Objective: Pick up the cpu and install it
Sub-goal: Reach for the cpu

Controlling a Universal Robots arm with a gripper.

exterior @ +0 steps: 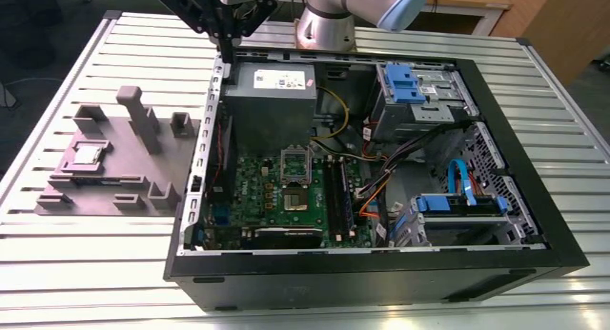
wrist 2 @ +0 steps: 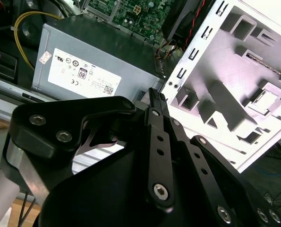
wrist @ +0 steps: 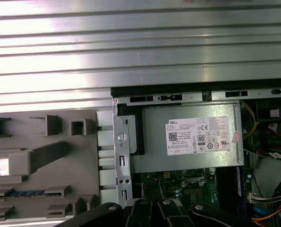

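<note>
The cpu [exterior: 88, 153] lies flat in a recess of the grey fixture block [exterior: 67, 201] on the slatted surface [exterior: 96, 266], at about nine o'clock from the open computer case [exterior: 381, 269] in the exterior view. It is well apart from the end effector [exterior: 228, 53], which hangs over the case's rim at roughly eleven o'clock with its fingers drawn together on nothing. My worry is the tall posts [exterior: 143, 119] just beside the chip, which could snag the fingers, and an off-centre pinch could tilt so thin a part and seat it skew in the socket [exterior: 294, 198]. There is fine print on the white label [exterior: 283, 78] of the power supply [exterior: 267, 108].
</note>
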